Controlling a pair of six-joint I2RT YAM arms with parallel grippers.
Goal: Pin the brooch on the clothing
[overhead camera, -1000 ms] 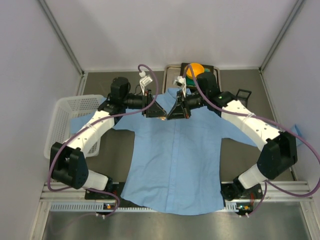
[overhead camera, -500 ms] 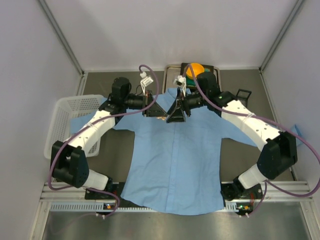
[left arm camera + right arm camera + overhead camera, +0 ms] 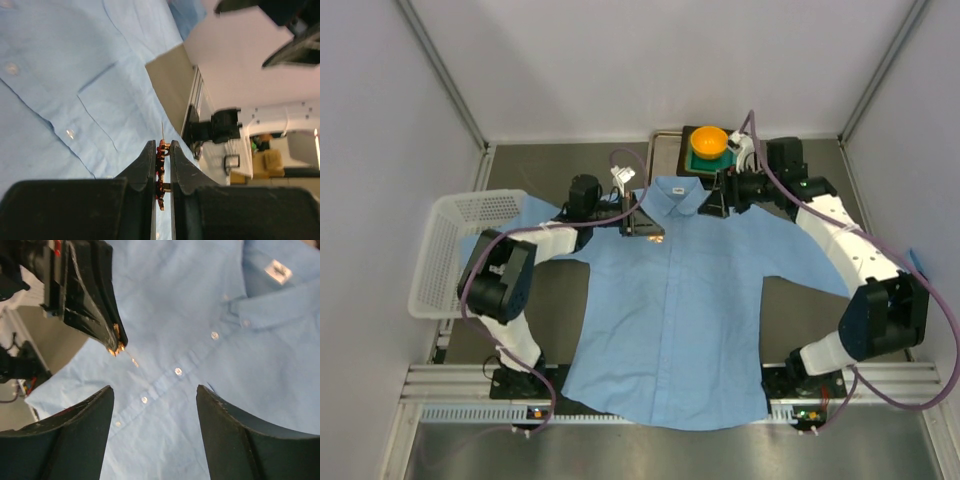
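Note:
The clothing, a light blue button-up shirt (image 3: 670,310), lies flat on the table with its collar and white neck label (image 3: 278,271) at the far end. My left gripper (image 3: 648,230) hovers above the shirt's chest, left of the button line, and is shut on the brooch (image 3: 161,161), a tiny red-orange pin held edge-on between the jaws. Its thin needle (image 3: 162,131) sticks out past the fingertips, over the chest pocket area. The right wrist view shows the brooch (image 3: 116,346) glinting at the left gripper's tip. My right gripper (image 3: 716,203) is open beside the collar and holds nothing.
A white mesh basket (image 3: 460,240) stands at the left, under the shirt's sleeve. An orange bowl (image 3: 709,140) sits on a green block in a tray (image 3: 665,150) at the back, close behind my right wrist. The end of the shirt's other sleeve lies at the right wall.
The right gripper opened, let go of the brooch and pulled back right toward the collar. The left gripper closed on the brooch and keeps it; the left arm's elbow swung inward.

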